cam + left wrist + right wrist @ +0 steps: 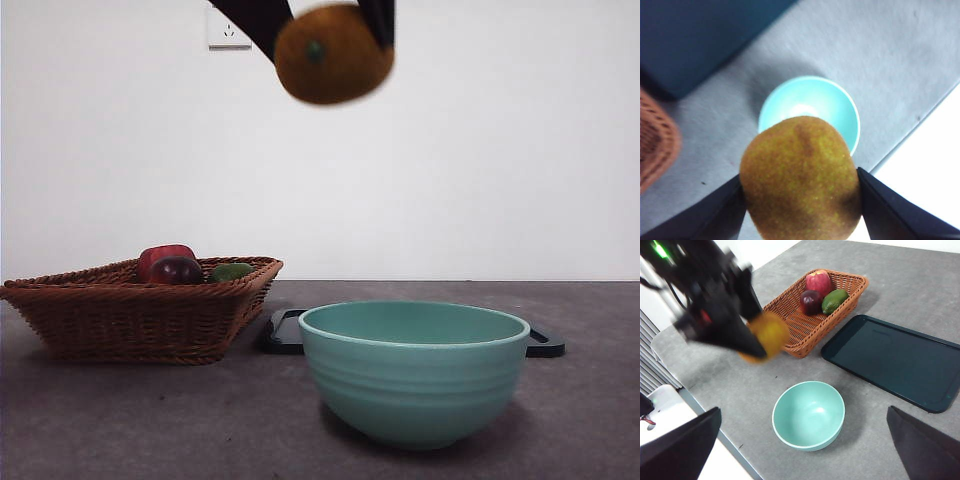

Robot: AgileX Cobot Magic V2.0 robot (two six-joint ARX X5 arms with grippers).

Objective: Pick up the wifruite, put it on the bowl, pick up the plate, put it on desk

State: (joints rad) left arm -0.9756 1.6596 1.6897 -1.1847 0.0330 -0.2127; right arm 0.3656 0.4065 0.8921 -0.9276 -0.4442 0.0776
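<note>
Front view: left gripper point(325, 30) pinches the wifruite point(334, 53) high above the bowl point(414, 370), toward 11 o'clock. Left wrist view: bowl lies beneath the fruit. Right wrist view: right gripper point(805, 450) spread, waiting. Risk: releasing from this height, off-centre, could bounce fruit onto the desk point(150, 420).

The wifruite point(333, 53) is held high by the left gripper point(320, 25), above the bowl point(414, 372) and slightly left.

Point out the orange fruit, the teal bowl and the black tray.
orange fruit point(800, 177), left wrist view, middle of its skin.
teal bowl point(785, 427), right wrist view, inner wall.
black tray point(895, 360), right wrist view, bare floor.
</note>
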